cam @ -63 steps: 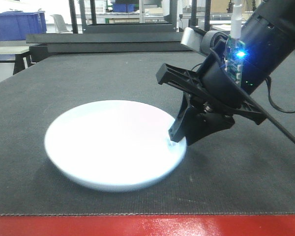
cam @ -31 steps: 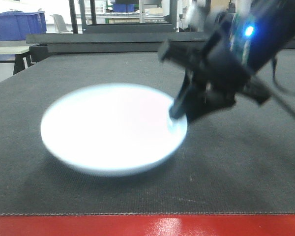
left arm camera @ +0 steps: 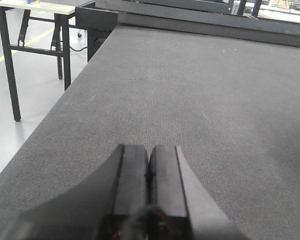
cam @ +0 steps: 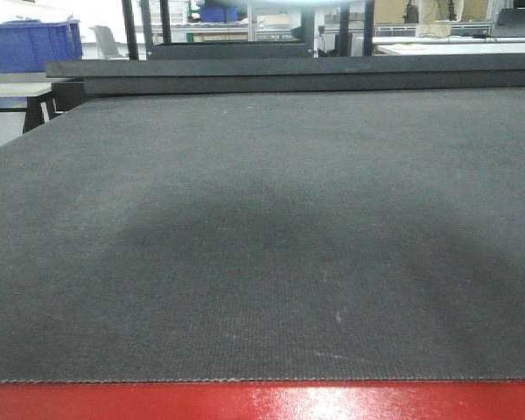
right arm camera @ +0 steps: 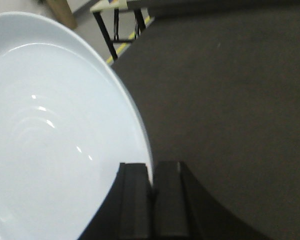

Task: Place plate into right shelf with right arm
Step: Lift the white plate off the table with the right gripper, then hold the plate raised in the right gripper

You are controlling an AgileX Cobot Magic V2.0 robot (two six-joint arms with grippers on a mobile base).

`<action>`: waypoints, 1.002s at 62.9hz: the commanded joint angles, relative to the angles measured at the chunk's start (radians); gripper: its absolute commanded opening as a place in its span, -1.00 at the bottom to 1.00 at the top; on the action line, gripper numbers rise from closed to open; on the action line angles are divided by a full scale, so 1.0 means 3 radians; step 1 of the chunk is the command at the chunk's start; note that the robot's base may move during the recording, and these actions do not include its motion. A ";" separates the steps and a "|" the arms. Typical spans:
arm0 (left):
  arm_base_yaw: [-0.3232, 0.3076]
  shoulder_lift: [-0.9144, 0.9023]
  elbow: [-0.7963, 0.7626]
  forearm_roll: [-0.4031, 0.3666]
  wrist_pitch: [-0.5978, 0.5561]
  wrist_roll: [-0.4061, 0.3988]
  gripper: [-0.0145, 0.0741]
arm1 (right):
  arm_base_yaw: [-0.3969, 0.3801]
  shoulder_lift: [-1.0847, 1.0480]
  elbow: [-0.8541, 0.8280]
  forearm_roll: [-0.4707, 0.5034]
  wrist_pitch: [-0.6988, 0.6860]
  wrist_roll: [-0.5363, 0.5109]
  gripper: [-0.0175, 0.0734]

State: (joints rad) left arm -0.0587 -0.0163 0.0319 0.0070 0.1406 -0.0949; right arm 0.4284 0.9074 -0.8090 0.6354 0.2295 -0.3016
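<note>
The desk [cam: 262,262] is covered by a dark grey woven mat, with a red strip [cam: 262,402] along its near edge. Far behind stand blue bins [cam: 31,44]. At the left, a pale-topped side table [left arm camera: 40,6] with black legs stands on a light grey floor [left arm camera: 35,100] that has a yellow line [left arm camera: 2,57].

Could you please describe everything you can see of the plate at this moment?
The plate is round, shallow, very pale blue-white and glossy, plastic-looking, with faint concentric rings in its well and no markings. The right gripper is shut on its rim. The front view shows only its blurred lower edge at the very top; the right wrist view shows most of it, partly cut off at the left, with the dark mat beyond; the front view's mat holds no plate, so it seems lifted.
</note>
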 commanded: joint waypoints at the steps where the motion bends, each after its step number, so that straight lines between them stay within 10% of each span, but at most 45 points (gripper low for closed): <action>1: -0.0006 -0.0021 0.0032 0.0001 -0.0300 -0.0020 -0.78 | -0.0015 -0.0345 0.0045 -0.0115 -0.0407 -0.0038 -0.49; 63: -0.0006 -0.0021 0.0032 0.0001 -0.0300 -0.0020 -0.78 | -0.0015 -0.2419 0.1477 -0.0293 -0.1739 -0.0460 -0.49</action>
State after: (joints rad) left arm -0.0587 -0.0163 0.0319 0.0070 0.1406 -0.0949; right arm 0.4284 0.1736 -0.3393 0.5516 -0.2039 -0.4309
